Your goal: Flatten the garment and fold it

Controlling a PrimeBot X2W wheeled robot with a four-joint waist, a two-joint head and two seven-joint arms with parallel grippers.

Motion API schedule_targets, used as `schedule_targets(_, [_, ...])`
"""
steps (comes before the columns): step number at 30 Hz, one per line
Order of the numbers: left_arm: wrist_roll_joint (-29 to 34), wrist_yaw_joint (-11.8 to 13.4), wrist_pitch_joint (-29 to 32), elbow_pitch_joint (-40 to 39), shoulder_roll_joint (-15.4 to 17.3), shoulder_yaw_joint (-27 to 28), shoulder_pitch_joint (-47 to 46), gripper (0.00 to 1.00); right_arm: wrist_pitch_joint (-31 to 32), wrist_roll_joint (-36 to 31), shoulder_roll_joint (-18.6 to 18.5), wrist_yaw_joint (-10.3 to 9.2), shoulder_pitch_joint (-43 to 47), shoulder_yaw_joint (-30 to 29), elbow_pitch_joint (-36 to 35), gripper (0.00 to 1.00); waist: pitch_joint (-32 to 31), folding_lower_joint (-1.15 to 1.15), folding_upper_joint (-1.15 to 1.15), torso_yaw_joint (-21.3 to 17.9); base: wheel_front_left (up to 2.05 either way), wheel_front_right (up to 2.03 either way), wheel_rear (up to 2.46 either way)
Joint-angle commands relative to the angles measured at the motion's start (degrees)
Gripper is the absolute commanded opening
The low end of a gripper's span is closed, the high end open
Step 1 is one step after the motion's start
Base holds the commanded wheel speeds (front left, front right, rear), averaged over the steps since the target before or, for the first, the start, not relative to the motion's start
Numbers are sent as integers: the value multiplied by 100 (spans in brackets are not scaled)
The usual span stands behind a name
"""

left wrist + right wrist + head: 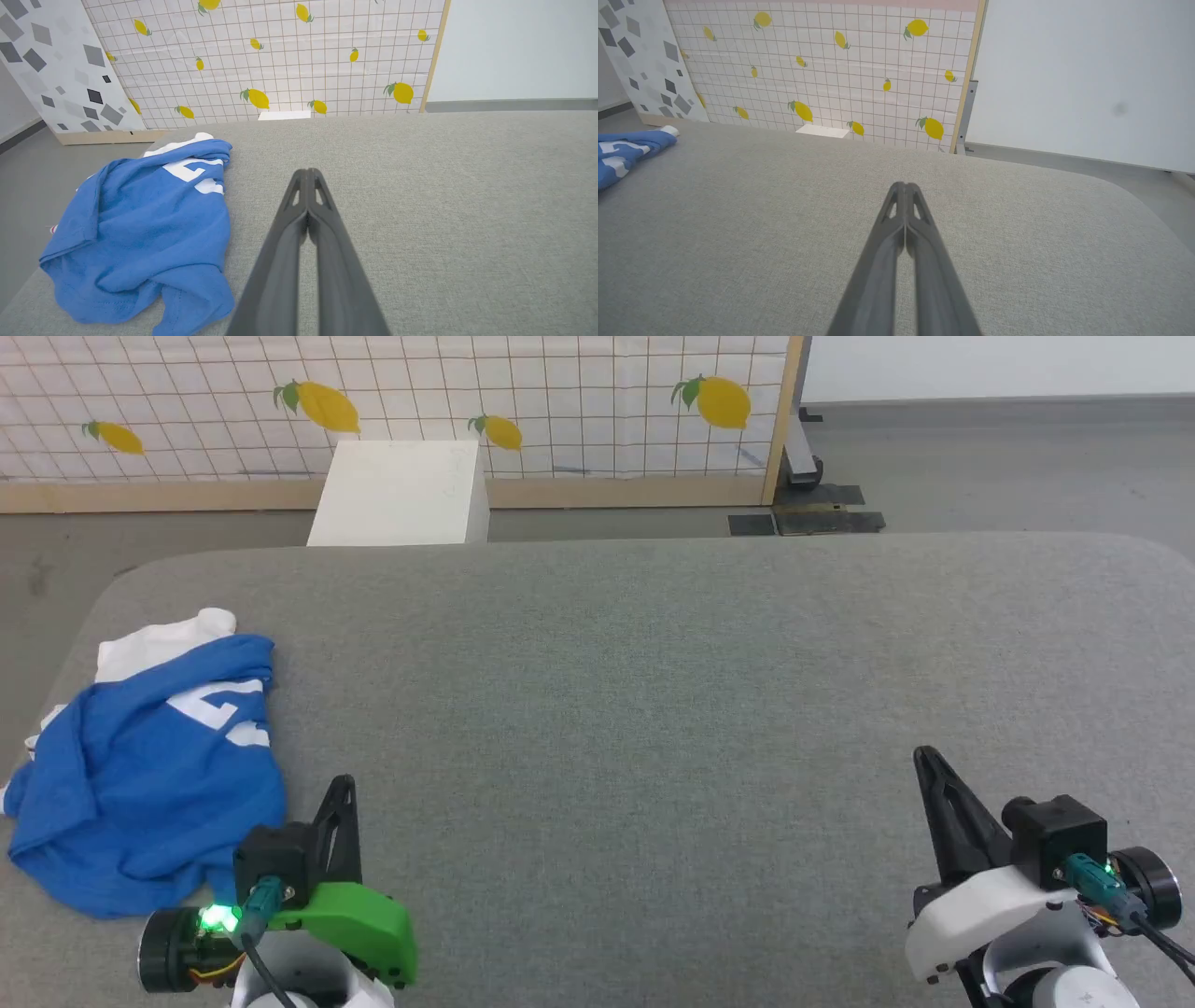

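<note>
You are seeing the garment (140, 775) in soft, matt blue cloth; the bench (653, 691) is showing a grey, finely rough woven covering; the jaws of the left gripper (308, 173) and right gripper (906, 185) are looking like smooth, matt dark plastic.

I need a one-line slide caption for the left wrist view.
Shut left gripper over grey table, crumpled blue garment lying beside it.

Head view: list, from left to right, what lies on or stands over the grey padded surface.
The garment, crumpled at the left edge → left claw, shut, just right of the garment → a wide stretch of bare surface → right claw, shut, near the right edge.
</note>
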Motion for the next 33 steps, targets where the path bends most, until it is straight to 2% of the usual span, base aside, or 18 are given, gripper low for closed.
schedule_targets(1, [74, -47, 7, -16, -26, 10, -99, 0, -17, -36, 14, -9, -89, 6, 7, 0, 0, 0, 68, 0, 0, 0, 0])
schedule_targets(14, [74, -47, 7, -16, -26, 10, -99, 0, -17, -36, 14, -9, -89, 6, 7, 0, 0, 0, 68, 0, 0, 0, 0])
schedule_targets(15, [-5, 3, 0, 0, 1, -1, 2, 100, 0, 2, -1, 0, 1, 0, -1, 100, 0, 0, 0, 0, 0, 0, 0])
schedule_targets(33, [-193, -76, -201, 204, -3, -179, -70, 100, -203, 192, 0, -1, 30, -87, 160, 100, -17, 0, 9, -2, 0, 0, 0])
